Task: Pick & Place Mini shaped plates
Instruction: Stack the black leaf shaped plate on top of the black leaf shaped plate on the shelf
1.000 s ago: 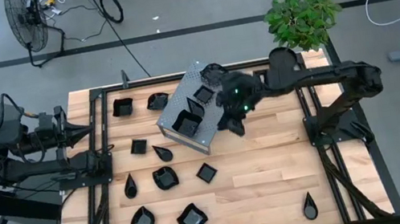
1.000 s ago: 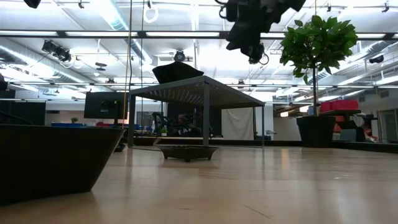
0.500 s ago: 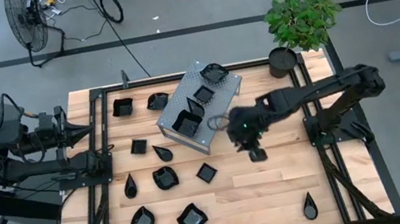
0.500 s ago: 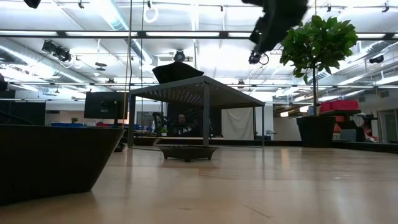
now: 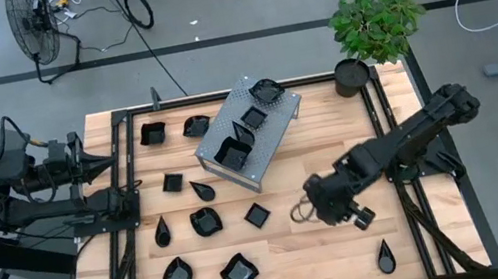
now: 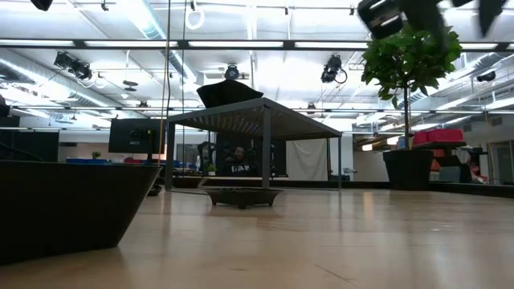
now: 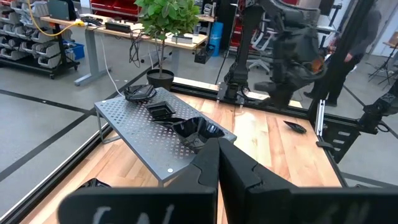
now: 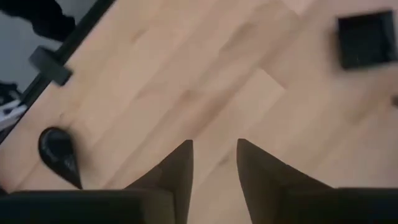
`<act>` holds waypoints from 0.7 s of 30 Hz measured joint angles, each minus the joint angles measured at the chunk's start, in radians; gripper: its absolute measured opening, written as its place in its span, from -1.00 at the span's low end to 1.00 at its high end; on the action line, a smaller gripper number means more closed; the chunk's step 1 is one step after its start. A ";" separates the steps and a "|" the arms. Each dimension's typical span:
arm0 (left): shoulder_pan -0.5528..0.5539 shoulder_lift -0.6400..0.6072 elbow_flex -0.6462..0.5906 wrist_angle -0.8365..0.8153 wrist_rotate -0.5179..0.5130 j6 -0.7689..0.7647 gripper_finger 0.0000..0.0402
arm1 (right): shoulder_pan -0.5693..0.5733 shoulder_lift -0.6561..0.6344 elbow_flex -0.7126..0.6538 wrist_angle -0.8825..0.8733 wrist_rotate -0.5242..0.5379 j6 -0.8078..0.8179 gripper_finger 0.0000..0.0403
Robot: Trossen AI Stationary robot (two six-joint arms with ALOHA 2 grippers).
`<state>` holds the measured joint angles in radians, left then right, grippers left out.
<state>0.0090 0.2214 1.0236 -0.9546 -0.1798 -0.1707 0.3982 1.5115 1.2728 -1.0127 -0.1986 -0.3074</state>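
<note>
Hovering over bare planks right of the table's middle, the right gripper (image 5: 332, 209) points straight down with its two dark fingers (image 8: 179, 171) set a modest gap apart and nothing between them. The pick ahead turns on two of the mini shaped plates that flank it. A glossy black teardrop plate (image 5: 385, 257) lies alone toward the near right corner of the pale wooden table (image 5: 334, 161), near and to the right of the gripper, its long axis running near to far with the pointed tip toward the far side. A small glossy black square plate (image 5: 257, 215) sits to the gripper's left, at about the same depth on the table. Both show at opposite edges of the right wrist view, the teardrop (image 8: 59, 152) on one side and the square (image 8: 365, 40) on the other, and neither lies under the fingers, so a sideways shift looks necessary before any descent. Which of the two comes next cannot be told. The right arm is clearly the nearer to both. The left gripper (image 5: 114, 162) waits at the table's left edge, its fingers (image 7: 217, 155) pressed together and empty. Four more black plates rest on top of the grey perforated metal box (image 5: 273, 130) at the far middle, and the other plates are scattered over the left half of the table, well apart from the right gripper.
</note>
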 joint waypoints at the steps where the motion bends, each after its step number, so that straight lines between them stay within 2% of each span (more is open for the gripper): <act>1: 0.000 0.000 0.000 0.000 0.000 0.000 -0.97 | 0.018 0.004 0.000 0.000 0.000 -0.007 -0.33; 12: 0.000 0.000 0.000 0.000 0.000 0.000 -0.97 | 0.254 0.009 -0.009 0.017 0.000 -0.054 -0.16; 21: 0.000 0.000 0.000 0.000 0.000 0.000 -0.97 | 0.435 0.009 -0.151 0.109 0.000 -0.102 -0.15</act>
<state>0.0091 0.2215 1.0237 -0.9546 -0.1796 -0.1704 0.8328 1.5204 1.1222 -0.9033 -0.1989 -0.4096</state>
